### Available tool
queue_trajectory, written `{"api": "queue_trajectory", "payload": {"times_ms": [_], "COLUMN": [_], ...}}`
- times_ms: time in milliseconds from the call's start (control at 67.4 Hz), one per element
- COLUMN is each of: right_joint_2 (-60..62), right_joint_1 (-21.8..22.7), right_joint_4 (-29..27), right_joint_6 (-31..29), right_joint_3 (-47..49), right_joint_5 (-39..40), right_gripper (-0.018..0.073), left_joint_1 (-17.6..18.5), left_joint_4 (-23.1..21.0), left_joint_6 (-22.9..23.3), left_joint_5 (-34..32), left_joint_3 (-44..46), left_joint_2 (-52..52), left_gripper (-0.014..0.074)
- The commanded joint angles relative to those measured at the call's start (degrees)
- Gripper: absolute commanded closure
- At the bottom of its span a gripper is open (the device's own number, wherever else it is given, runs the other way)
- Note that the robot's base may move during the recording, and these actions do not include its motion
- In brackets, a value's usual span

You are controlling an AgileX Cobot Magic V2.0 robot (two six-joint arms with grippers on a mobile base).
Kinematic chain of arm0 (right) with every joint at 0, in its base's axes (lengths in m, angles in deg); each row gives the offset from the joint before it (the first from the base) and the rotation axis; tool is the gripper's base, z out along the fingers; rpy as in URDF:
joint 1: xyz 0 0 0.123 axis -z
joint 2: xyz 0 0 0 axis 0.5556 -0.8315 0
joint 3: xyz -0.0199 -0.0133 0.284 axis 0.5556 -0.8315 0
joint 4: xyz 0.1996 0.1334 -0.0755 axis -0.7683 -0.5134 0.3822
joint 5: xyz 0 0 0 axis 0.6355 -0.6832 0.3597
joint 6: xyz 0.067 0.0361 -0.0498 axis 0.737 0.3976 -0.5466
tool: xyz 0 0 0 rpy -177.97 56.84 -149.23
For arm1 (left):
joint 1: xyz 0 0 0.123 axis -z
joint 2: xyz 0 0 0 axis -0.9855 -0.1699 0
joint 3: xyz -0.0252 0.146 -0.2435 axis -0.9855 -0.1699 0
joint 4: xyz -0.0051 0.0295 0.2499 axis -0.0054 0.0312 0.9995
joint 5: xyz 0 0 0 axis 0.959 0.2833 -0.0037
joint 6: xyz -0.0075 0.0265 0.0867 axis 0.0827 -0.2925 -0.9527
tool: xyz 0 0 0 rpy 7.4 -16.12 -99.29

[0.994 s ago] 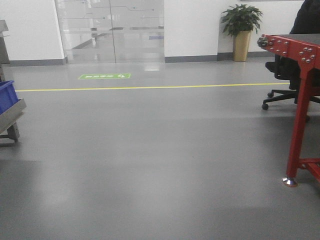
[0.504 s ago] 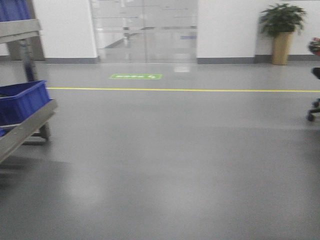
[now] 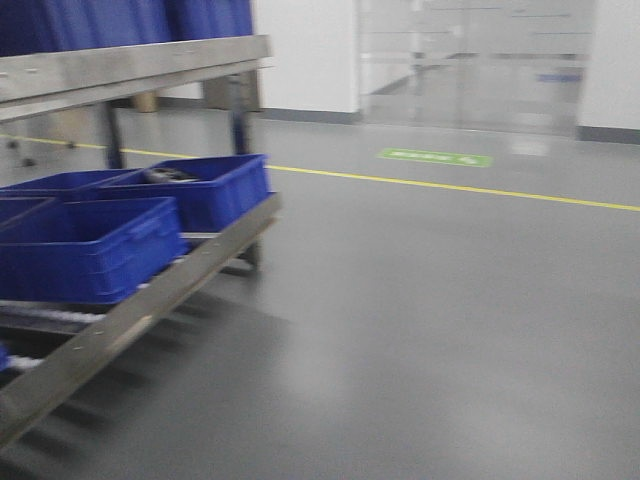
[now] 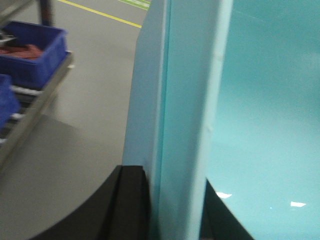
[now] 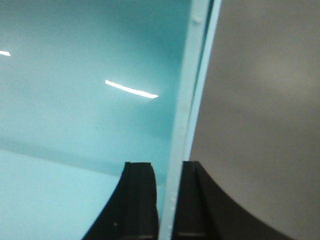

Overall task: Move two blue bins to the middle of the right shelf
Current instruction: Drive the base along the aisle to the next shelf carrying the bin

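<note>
Both grippers hold one light blue bin, seen only in the wrist views. My left gripper (image 4: 172, 192) is shut on the bin's left wall (image 4: 185, 100), one black finger outside and one inside. My right gripper (image 5: 167, 172) is shut on the bin's right wall (image 5: 192, 90), with the bin's inside (image 5: 75, 100) to its left. A metal shelf rack (image 3: 180, 290) stands at the left of the front view. Its lower level carries dark blue bins (image 3: 90, 250), and more blue bins (image 3: 120, 20) stand on its upper level (image 3: 130, 65).
A dark blue bin (image 4: 30, 55) with reddish contents sits on the rack's lower level in the left wrist view. Grey floor (image 3: 430, 330) stretches to the right, crossed by a yellow line (image 3: 480, 190). Glass doors (image 3: 470, 60) are at the back.
The front view has swung left: the red table, chair and plant have left the picture, and the shelf rack with blue bins has come in from the left and looms larger.
</note>
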Motion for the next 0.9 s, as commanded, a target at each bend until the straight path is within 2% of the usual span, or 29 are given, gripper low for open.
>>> {"api": "queue_trajectory", "payload": {"times_ms": [0, 890], "right_joint_2": [0.5, 0.5], "right_joint_1": [-0.4, -0.4], "right_joint_4": [-3.7, -3.7], "right_joint_6": [-1.0, -1.0], "right_joint_3": [0.6, 0.6], "right_joint_5": [5.5, 5.5], "right_gripper": [0.0713, 0.0713], "left_joint_1": [0.6, 0.6], "left_joint_4": [-4.7, -3.8], "left_joint_6": [1.6, 1.6], "left_joint_5": [-11.0, -11.0], "left_joint_3": [1.2, 1.2], "left_joint_2": [1.0, 1.0], "left_gripper": [0.0707, 0.0707]}}
